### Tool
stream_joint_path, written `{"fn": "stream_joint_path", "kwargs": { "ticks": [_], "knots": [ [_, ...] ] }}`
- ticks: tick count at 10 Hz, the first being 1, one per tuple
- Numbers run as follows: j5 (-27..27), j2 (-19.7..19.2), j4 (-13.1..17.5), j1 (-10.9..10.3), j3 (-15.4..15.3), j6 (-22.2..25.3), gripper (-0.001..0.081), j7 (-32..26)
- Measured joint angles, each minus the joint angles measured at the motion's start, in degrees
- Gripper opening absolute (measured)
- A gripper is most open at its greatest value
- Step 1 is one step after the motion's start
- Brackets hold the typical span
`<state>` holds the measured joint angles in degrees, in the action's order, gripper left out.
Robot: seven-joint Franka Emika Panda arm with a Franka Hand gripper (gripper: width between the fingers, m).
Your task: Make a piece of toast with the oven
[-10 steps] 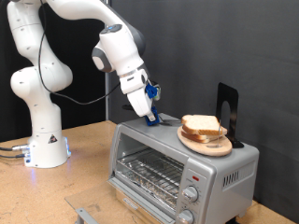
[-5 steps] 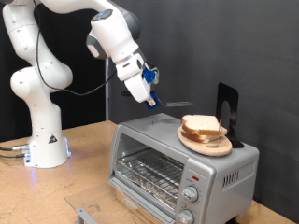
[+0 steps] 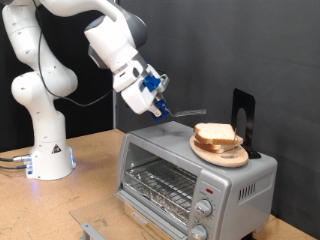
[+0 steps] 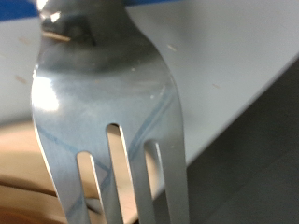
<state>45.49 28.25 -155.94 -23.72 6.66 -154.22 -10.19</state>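
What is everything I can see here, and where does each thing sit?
oven: one, silver, on the wooden table, door open, rack showing inside.
bread slices: a small pile, pale tan with brown crust, on the plate.
plate: one, round, wooden, on top of the oven.
fork: one, shiny metal, held in the air above the oven; its tines fill the wrist view.
black stand: one, upright, behind the plate.
table: one, light wood, under the oven and robot base.
robot arm: one, white, at the exterior view's left.
claw: one, blue-tipped, gripping the fork's handle.
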Motion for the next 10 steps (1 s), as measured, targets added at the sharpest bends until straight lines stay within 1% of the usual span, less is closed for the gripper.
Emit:
{"fn": "stream_joint_path", "kwargs": {
  "ticks": [2,4,6,7,9,10],
  "knots": [
    [-0.71,2.59,-1.93,2.7,2.81,1.49,0.0482,-2.32],
    [-0.58,6.24,-3.86,4.67,6.12,1.58,0.0482,-5.57],
    [-1.64,9.19,-4.99,7.49,8.37,3.25,0.0482,-7.13],
    [-2.26,9.85,-5.16,8.63,8.47,4.52,0.0482,-7.13],
    [-2.39,9.16,-4.73,8.51,7.91,3.93,0.0482,-7.13],
    [-4.28,7.89,-3.88,8.72,6.63,3.78,0.0482,-6.02]
  ]
}}
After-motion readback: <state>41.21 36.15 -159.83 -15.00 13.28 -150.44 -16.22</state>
